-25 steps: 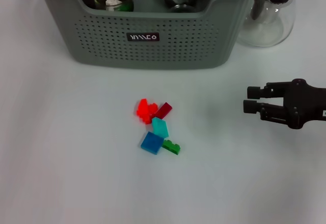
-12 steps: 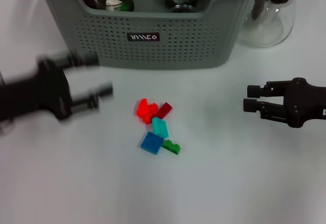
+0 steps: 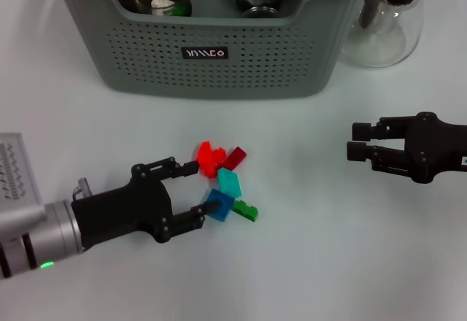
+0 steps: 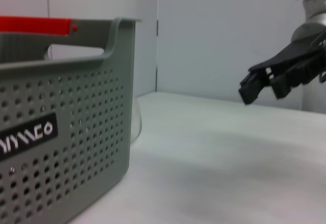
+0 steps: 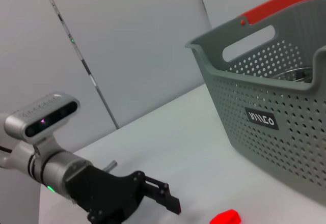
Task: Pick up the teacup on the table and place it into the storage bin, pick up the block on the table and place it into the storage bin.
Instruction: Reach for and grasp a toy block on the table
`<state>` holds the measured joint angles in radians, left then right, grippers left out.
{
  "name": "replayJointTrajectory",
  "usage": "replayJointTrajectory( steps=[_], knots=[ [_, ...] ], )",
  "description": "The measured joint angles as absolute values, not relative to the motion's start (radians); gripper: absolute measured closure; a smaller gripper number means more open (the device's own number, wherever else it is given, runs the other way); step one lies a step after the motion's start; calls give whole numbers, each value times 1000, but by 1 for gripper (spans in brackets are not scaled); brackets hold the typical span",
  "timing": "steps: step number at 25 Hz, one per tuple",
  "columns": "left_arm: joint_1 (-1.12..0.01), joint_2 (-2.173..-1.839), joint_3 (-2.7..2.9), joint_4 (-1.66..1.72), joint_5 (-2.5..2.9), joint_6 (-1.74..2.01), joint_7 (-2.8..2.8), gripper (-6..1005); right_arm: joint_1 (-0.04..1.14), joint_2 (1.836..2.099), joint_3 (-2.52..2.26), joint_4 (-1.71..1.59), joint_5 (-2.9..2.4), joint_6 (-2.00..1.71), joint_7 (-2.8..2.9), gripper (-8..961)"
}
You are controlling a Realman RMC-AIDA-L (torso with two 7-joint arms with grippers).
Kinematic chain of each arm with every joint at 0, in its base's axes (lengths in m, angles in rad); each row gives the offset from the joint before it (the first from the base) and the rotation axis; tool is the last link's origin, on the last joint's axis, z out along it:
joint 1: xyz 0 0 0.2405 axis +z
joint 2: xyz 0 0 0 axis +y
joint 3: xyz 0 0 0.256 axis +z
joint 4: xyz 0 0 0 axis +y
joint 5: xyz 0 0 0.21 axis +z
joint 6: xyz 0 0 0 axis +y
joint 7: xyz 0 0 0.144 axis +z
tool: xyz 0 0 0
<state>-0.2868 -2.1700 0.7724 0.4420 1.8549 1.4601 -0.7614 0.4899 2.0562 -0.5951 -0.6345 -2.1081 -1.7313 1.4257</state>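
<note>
Left gripper (image 3: 195, 189), jaws wide, reached the edge of clustered blocks (image 3: 225, 182) — closing risked scattering neighbours; right gripper (image 3: 356, 141) idled, jaws narrow.

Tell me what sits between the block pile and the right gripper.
Nothing: in the head view, only bare white table separates the block pile from the right gripper, which hovers open to the pile's right.

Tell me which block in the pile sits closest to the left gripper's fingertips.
The blue block: one fingertip of the left gripper is at its edge. The bright red, dark red, teal and green blocks lie farther out.
</note>
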Motion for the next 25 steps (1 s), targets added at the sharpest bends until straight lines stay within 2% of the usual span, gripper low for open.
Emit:
replayJointTrajectory(
  steps=[25],
  knots=[
    [-320, -2178, 762, 182, 1762, 1296, -448, 330, 483, 2055, -596, -635, -2112, -1724, 1427, 528]
  ],
)
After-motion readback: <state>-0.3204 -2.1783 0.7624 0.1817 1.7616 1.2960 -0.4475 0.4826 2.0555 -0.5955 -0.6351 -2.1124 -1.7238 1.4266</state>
